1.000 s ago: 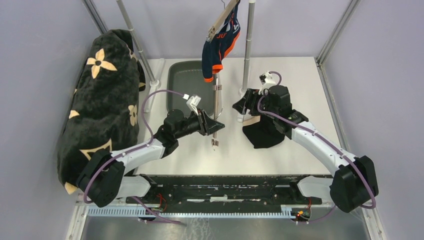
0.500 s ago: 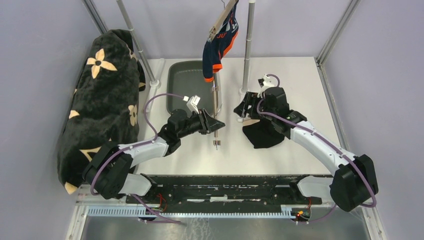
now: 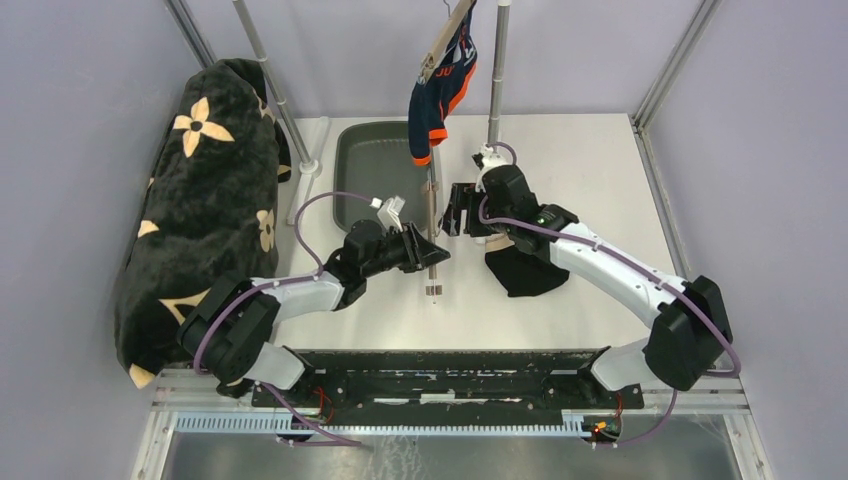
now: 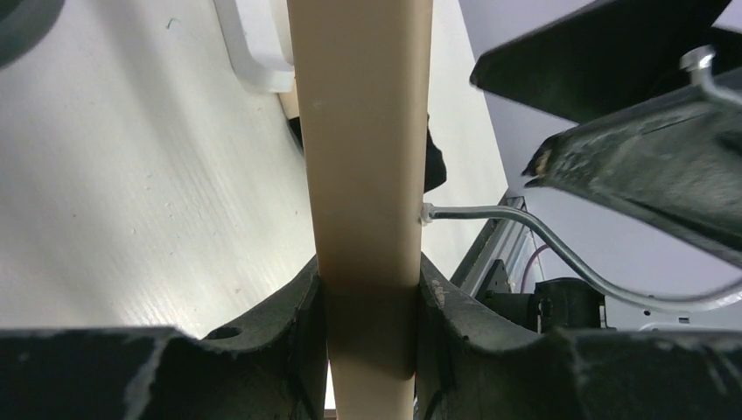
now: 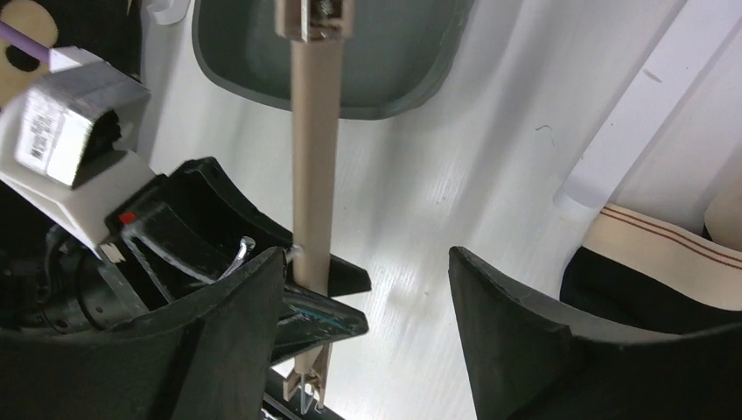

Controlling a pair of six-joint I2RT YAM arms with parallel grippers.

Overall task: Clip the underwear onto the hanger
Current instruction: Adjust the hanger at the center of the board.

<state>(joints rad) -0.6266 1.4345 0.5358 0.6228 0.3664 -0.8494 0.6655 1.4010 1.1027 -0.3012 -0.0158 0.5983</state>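
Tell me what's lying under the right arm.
The black underwear, beige striped waistband showing, lies crumpled on the table. The right arm covers part of it, so its full spread can't be seen.

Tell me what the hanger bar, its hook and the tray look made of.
Hanger bar: probably wood, possibly plastic; tan, matte, even surface. Hook: metal wire, silvery with bright glints. Tray: likely moulded plastic; dark grey, rounded corners, soft sheen.
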